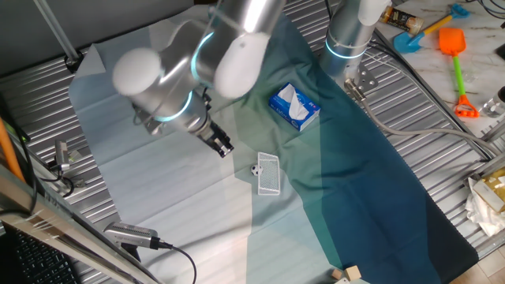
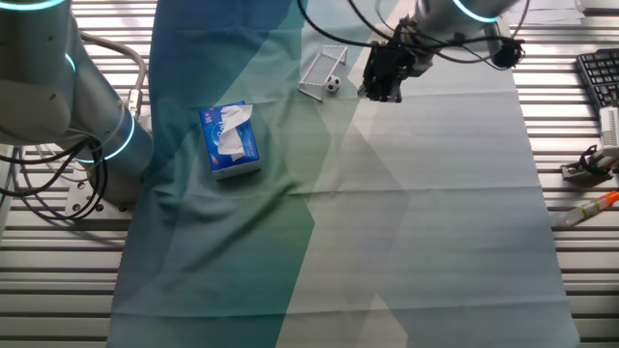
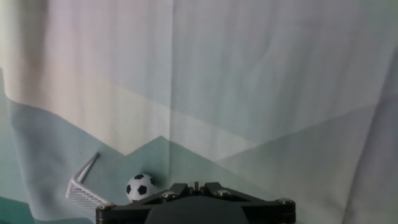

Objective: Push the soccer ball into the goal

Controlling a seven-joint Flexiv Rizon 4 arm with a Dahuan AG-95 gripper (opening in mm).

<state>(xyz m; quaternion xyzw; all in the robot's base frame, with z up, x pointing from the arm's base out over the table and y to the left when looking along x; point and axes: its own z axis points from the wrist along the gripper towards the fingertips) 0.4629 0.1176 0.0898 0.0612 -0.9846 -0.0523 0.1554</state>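
Ball (image 1: 256, 169) resting just beside goal (image 1: 269, 173) mouth. Gripper (image 1: 222, 147) hovering near, fingers apparently closed. Lower behind ball, then nudge slowly and straight toward netting; avoid bumping frame.

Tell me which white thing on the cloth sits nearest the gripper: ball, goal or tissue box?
The soccer ball. It lies between the gripper and the goal; the tissue box is far off.

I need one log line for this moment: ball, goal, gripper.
soccer ball: right at the goal mouth | goal: lying on cloth | gripper: beside ball, holding nothing, open/shut unclear | tissue box: apart
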